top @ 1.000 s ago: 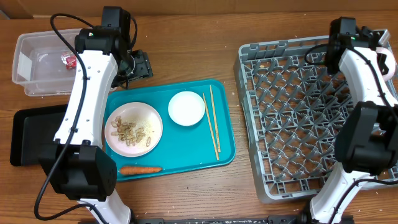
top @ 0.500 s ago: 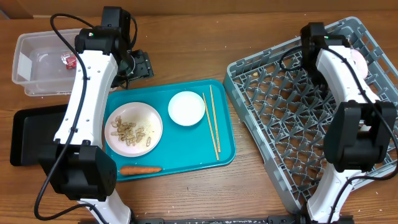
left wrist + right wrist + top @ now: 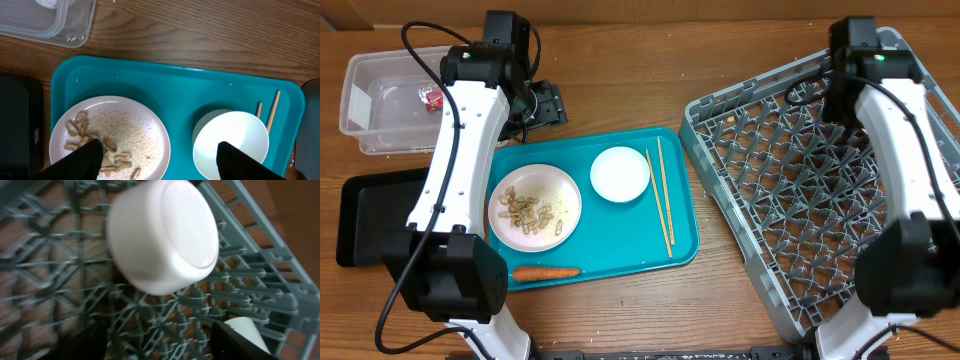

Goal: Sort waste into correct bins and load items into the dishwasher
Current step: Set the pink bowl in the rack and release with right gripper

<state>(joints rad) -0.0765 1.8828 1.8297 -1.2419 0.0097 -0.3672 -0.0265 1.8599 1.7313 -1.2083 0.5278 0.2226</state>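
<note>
One upturned white bowl (image 3: 162, 235) showed only at the right wrist (hidden overhead). Both the left gripper (image 3: 160, 159) and right gripper (image 3: 165, 340) stood released, empty. Since a second ago, the grey lattice rack (image 3: 770, 200) had swung askew.

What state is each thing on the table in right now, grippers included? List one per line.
Tub, lidless, red wrapper inside.
Plate, upright, food bits on it.
Tray bowl, upright, empty.
Rack bowl, bottom up.
Chopsticks, flat on the teal tray.
Carrot, lying at the tray's front edge.
Rack, askew to the table edge.
Left gripper, open.
Right gripper, open.
</note>
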